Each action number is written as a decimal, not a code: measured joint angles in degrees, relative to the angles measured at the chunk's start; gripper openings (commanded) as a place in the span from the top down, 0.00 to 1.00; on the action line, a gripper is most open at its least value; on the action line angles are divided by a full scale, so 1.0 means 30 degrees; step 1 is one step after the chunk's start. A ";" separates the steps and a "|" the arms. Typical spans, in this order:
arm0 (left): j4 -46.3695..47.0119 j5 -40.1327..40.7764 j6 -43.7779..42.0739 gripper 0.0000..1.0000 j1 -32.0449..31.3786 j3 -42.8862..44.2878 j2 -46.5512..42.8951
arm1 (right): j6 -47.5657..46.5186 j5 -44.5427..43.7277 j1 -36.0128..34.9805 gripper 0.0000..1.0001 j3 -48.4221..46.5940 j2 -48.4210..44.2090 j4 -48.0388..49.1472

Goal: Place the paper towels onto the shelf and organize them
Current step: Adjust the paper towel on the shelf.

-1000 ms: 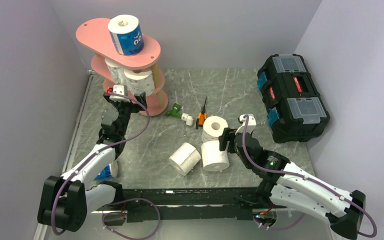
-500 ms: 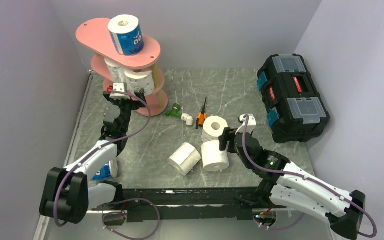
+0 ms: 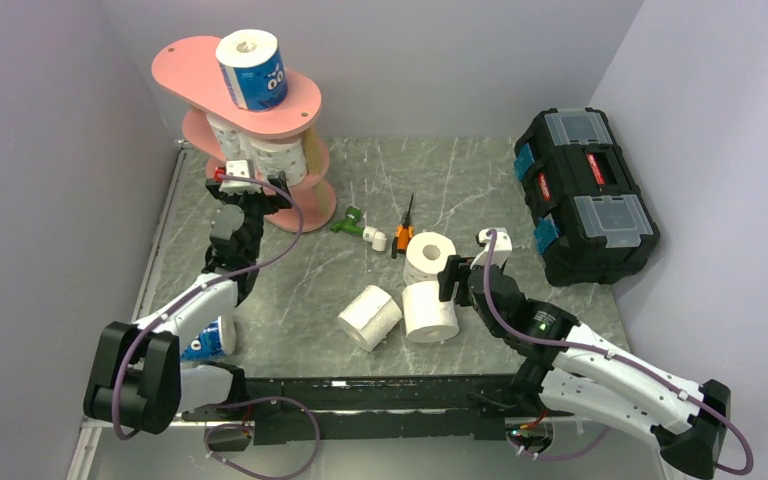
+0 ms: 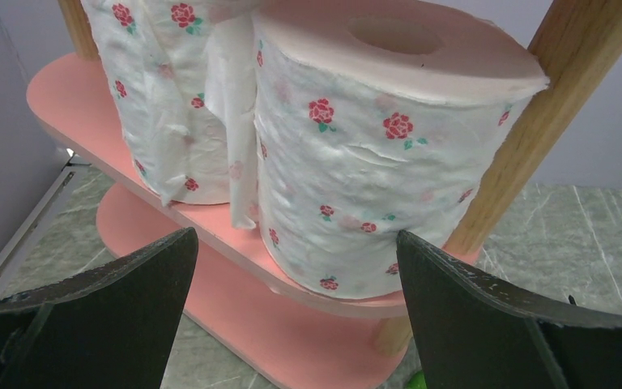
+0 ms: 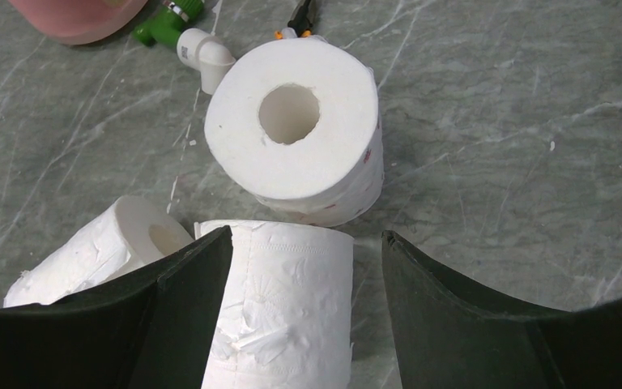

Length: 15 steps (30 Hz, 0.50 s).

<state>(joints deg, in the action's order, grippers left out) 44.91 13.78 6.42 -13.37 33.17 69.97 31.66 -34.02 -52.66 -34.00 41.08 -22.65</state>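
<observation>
My left gripper (image 4: 296, 237) gapes empty before rose-print roll (image 4: 372, 162) on shelf (image 4: 73, 89); right gripper (image 5: 306, 235) spread wide, plain roll (image 5: 283, 308) below fingers.

Left end effector (image 4: 296, 237) nearer shelf (image 3: 185, 66)

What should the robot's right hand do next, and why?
Probably move down to the plain roll. The right hand is open, with its fingers above that roll, which sits on the table and is not yet on the shelf.
</observation>
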 measured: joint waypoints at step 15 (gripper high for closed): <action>0.0831 0.1311 0.0102 0.01 0.0379 0.0313 0.0976 | 0.0000 -0.0015 0.0036 0.30 0.0000 0.0204 -0.0007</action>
<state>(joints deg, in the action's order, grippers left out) 47.40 17.72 6.72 -12.23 34.11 72.90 31.66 -34.06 -52.56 -34.00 41.69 -22.68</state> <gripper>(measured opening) 0.989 0.704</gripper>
